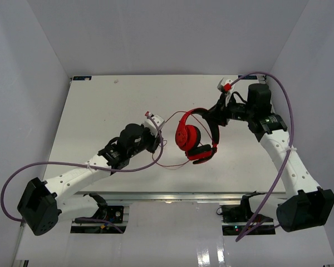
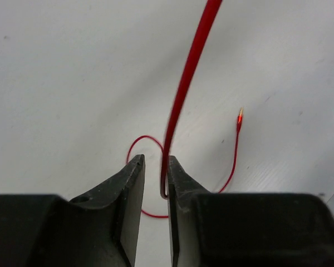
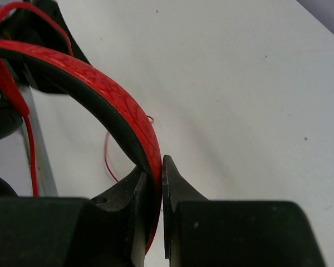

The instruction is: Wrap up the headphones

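Note:
The red headphones [image 1: 188,136] with black pads hang above the middle of the table. My right gripper [image 1: 214,122] is shut on the headband [image 3: 125,105], which passes between its jaws [image 3: 155,167]. My left gripper [image 1: 158,142] is just left of the ear cups. In the left wrist view its jaws [image 2: 155,161] stand a narrow gap apart. The thin red cord [image 2: 183,83] runs up between them, hooked against the right finger [image 2: 178,178], and the left finger does not touch it. The cord's loose end loops on the table and ends in the small plug [image 2: 240,114].
The white table [image 1: 100,111] is walled by white panels at the back and sides. Thick purple robot cables [image 1: 72,164] trail from both arms. A slack loop of red cord [image 1: 172,166] lies below the headphones near the table's front edge.

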